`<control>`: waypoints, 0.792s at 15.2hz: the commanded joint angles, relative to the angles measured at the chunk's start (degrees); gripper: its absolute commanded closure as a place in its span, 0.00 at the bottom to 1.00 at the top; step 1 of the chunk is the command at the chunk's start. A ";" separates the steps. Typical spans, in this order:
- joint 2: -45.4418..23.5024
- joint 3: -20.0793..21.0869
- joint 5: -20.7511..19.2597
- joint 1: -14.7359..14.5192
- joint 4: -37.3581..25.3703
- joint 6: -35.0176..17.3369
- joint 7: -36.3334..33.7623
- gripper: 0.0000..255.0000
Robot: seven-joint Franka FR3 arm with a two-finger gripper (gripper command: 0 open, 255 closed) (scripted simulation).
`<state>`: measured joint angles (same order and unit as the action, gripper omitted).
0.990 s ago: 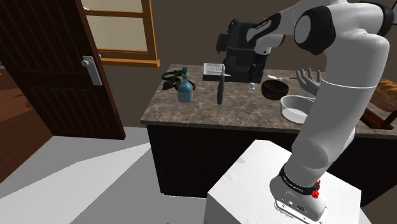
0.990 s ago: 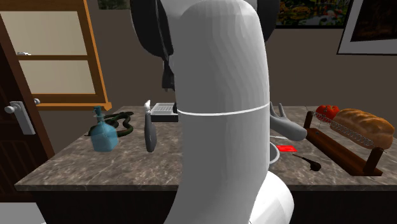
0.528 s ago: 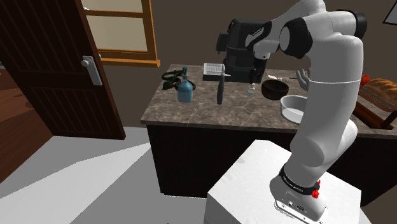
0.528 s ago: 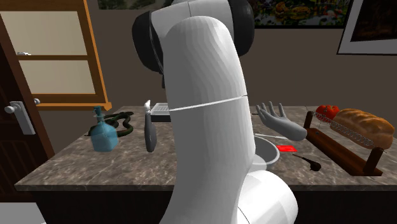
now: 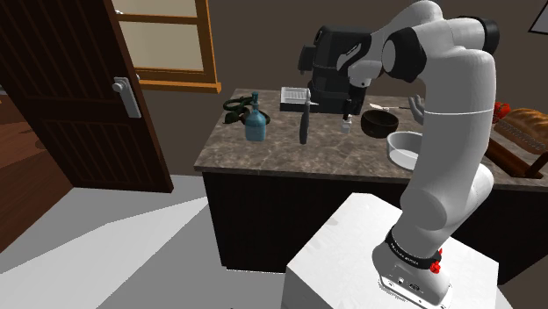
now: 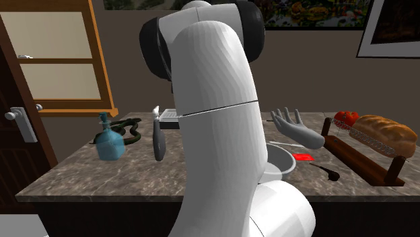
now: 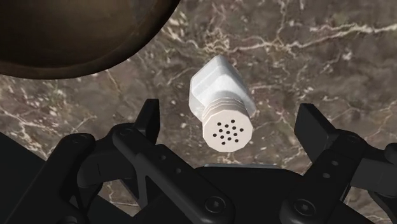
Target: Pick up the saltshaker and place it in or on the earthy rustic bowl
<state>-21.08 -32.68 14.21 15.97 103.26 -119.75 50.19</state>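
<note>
**A:** Which step is this, the grab or the drop-off?

**B:** The grab, I'd say, and nothing's pinched yet. In the wrist view the gripper is spread wide. The white saltshaker stands on the marble counter, right between the two fingers, and neither one touches it. Its holed cap faces the camera, so the hand is hanging pretty much straight above it.

**A:** And the bowl?

**B:** The brown bowl sits just beside the saltshaker on the same counter. In the shoulder view it's on the saltshaker's right.

**A:** So what's next?

**B:** My guess is it drops a bit lower so the pads meet the body below the cap, then squeezes. After that it's a straight lift, a short hop sideways over the bowl's rim, and let go.
</note>
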 commanded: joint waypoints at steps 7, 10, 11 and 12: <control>-0.02 0.00 0.02 0.01 0.00 -0.02 0.02 1.00; -0.02 0.00 0.01 0.01 0.00 -0.01 0.01 1.00; -0.02 0.00 0.01 0.01 -0.01 -0.01 0.01 1.00; -0.03 0.00 0.02 0.02 -0.02 0.00 0.02 1.00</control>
<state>-21.09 -32.68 14.22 15.99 103.23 -119.76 50.21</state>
